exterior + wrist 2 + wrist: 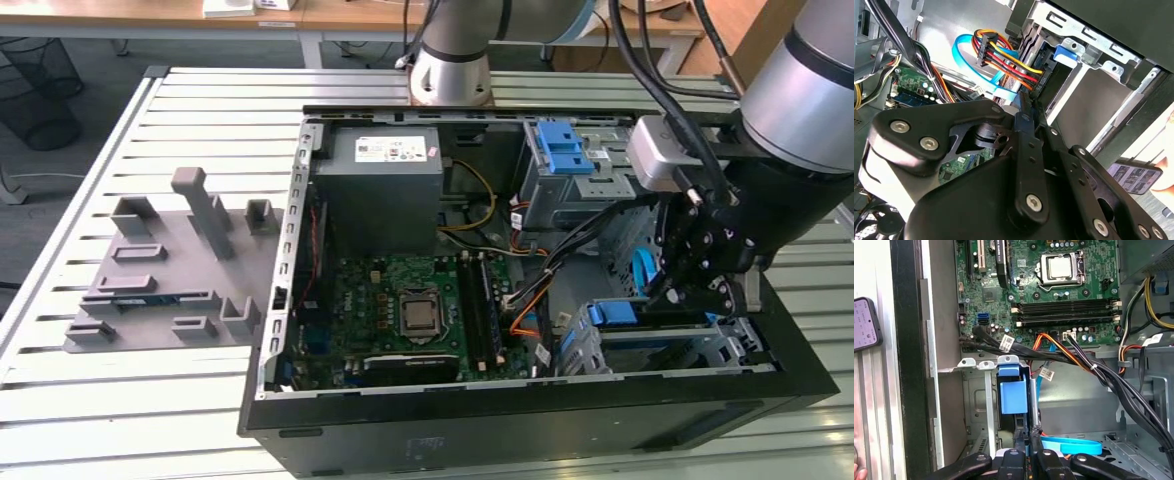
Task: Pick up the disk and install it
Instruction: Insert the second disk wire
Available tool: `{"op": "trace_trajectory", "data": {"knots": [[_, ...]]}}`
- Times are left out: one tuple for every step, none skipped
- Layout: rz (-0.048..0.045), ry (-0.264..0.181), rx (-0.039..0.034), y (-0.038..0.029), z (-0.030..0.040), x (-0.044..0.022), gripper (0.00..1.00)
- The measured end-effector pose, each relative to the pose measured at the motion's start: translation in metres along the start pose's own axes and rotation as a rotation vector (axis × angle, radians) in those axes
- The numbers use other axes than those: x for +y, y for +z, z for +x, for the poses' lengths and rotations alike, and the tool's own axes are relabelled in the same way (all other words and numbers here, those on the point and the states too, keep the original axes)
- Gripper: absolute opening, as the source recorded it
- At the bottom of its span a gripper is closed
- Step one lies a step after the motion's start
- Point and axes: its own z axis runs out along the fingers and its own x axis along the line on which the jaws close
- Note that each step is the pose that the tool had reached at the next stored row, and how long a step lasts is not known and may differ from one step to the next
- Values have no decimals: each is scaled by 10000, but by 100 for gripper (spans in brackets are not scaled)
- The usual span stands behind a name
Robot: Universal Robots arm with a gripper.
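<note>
The gripper (690, 292) hangs inside the open computer case (534, 425), at the drive bay (667, 345) on the exterior view's right. Its fingers (1030, 437) are pressed together, holding nothing. Just beside them, the disk (1013, 396) sits in that bay, showing its blue carrier and handle tab, also seen in the second wrist view (1066, 54). The case stands on the slatted desk (120, 400), beside a gray fixture (167, 270).

Open case (287, 330) lying on the table (134, 400). Power supply (380, 180) at the case's far side, motherboard (400, 310) nearer; drive bays (667, 340) toward the exterior view's right, with the gripper (687, 290) above them. Fixture (160, 270) on the table, left of the case.
</note>
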Motion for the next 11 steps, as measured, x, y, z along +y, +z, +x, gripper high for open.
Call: {"op": "trace_trajectory", "data": {"knots": [[0, 2, 0, 2, 1, -2, 16], [0, 2, 0, 2, 1, -2, 16], [0, 3, 0, 2, 1, -2, 16], [0, 3, 1, 2, 1, -2, 16], [0, 2, 0, 3, 1, -2, 16], [0, 3, -1, 3, 1, -2, 16], [1, 2, -1, 3, 1, -3, 16], [1, 2, -2, 4, 1, -3, 17], [0, 2, -2, 0, 2, -3, 17], [0, 2, -10, -11, 1, -3, 23], [-1, 2, -12, -31, 1, -3, 23]]}}
